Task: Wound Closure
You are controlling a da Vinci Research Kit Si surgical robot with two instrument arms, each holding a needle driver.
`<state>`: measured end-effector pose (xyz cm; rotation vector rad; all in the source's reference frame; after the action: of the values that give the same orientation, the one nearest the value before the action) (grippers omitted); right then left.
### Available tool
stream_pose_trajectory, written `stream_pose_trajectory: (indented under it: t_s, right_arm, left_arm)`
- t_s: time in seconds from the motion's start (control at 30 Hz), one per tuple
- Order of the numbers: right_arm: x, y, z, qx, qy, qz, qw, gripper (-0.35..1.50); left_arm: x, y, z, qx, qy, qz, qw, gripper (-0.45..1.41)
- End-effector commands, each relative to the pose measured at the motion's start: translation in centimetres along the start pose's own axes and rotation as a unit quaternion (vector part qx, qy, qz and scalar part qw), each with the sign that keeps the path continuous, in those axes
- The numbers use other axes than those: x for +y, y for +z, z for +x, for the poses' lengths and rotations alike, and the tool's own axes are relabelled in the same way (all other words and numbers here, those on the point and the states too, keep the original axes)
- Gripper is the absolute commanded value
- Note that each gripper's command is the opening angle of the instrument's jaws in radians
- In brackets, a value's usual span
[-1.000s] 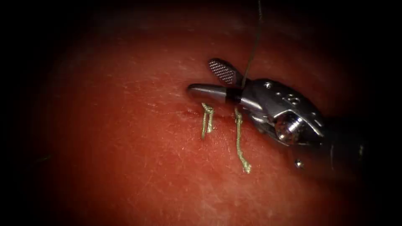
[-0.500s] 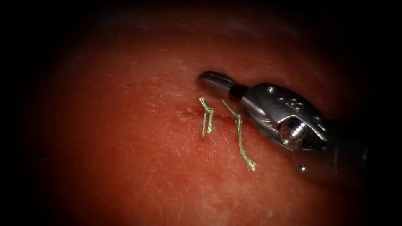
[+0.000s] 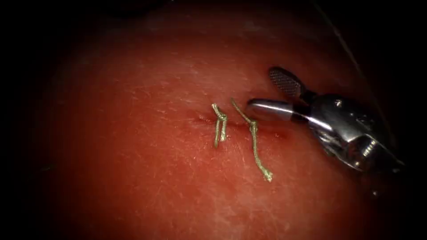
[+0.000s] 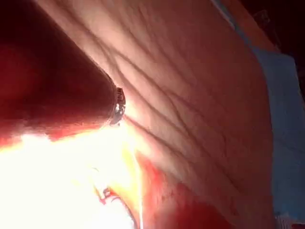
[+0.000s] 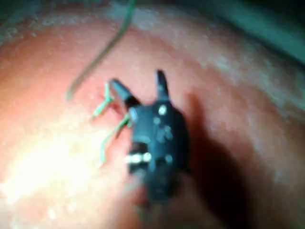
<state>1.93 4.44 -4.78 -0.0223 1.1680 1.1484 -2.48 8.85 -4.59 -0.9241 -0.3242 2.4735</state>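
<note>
The tissue (image 3: 147, 169) carries two tied stitches along the cut, each with short cut ends of pale thread: one (image 3: 219, 125) to the left and a longer one (image 3: 254, 142) to its right. My right tool (image 3: 261, 89) hovers just right of the longer stitch, jaws open and holding nothing. A thin dark thread (image 3: 351, 53) runs off behind it. In the right wrist view the same tool (image 5: 136, 80) stands open beside the cut ends (image 5: 108, 119), with a loose thread (image 5: 102, 52) lying past them. The left arm's shaft (image 4: 62, 95) ends in strong glare.
The tissue is red around the cut (image 3: 200, 119). A blue drape (image 4: 286, 119) lies past the tissue's edge in the left wrist view.
A second ago the thread rose from the right stitch between my right tool's open jaws. They shut on it and cut it, leaving a short end. Now they are open again, drawn back right.
</note>
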Motion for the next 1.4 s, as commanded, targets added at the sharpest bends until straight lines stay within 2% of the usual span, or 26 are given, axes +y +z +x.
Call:
stream_pose_trajectory:
  t_s: [0.03, 0.17, 0.27, 0.5, 0.57, 0.67, 0.77, 0.93, 0.97, 1.13, 1.17, 1.27, 1.3, 1.4]
  right_arm:
    - [0.01, -0.08, -0.11, -0.002, 0.000, -0.007, 1.000, 1.31]
    - [-0.06, -0.14, -0.18, -0.001, -0.002, 0.002, 1.000, 1.31]
    - [-0.18, -0.08, -0.21, -0.002, -0.002, 0.014, 1.000, 1.30]
    - [-0.41, 0.07, -0.27, -0.003, -0.002, 0.028, 1.000, 1.30]
    - [-0.47, 0.09, -0.27, -0.004, 0.001, 0.029, 1.000, 1.30]
    - [-0.50, 0.10, -0.27, -0.004, 0.001, 0.030, 1.000, 1.30]
    - [-0.52, 0.08, -0.27, -0.004, 0.004, 0.031, 1.000, 1.30]
    - [-0.53, 0.06, -0.24, -0.002, 0.005, 0.032, 0.999, 1.30]
    - [-0.52, 0.05, -0.23, -0.002, 0.009, 0.033, 0.999, 1.30]
    - [-0.54, 0.02, -0.18, -0.001, 0.011, 0.034, 0.999, 1.30]
    - [-0.52, -0.01, -0.14, -0.002, 0.012, 0.037, 0.999, 1.30]
    - [-0.43, -0.08, -0.08, -0.003, 0.013, 0.036, 0.999, 1.30]
    - [-0.34, -0.16, -0.02, -0.004, 0.017, 0.029, 0.999, 1.30]
    - [-0.22, -0.28, 0.04, -0.006, 0.012, 0.032, 0.999, 1.30]
  left_arm:
    - [-0.04, 0.29, 0.02, -0.005, -0.004, 0.001, 1.000, -0.35]
    - [-0.16, 0.63, -0.05, -0.015, -0.017, 0.007, 1.000, -0.35]
    - [-0.34, 0.91, -0.20, -0.025, -0.027, 0.015, 0.999, -0.35]
    - [-0.47, 1.27, -0.41, -0.036, -0.049, 0.018, 0.998, -0.35]
    - [-0.50, 1.36, -0.44, -0.040, -0.051, 0.011, 0.998, -0.01]
    - [-0.57, 1.38, -0.40, -0.040, -0.058, 0.009, 0.998, 0.39]
    - [-0.65, 1.30, -0.32, -0.035, -0.059, 0.004, 0.998, 0.68]
    - [-0.70, 1.04, -0.23, -0.023, -0.063, -0.020, 0.998, 0.72]
    - [-0.72, 0.89, -0.19, -0.015, -0.063, -0.027, 0.997, 0.73]
    - [-0.71, 0.55, -0.10, 0.008, -0.064, -0.044, 0.997, 0.72]
    - [-0.58, 0.34, -0.16, 0.019, -0.059, -0.059, 0.996, 0.70]
    - [-0.34, 0.19, -0.29, 0.022, -0.021, -0.071, 0.997, 0.70]
    - [-0.12, 0.09, -0.41, 0.024, 0.017, -0.076, 0.997, 0.70]
    - [0.22, -0.02, -0.58, 0.026, 0.066, -0.079, 0.994, 0.68]
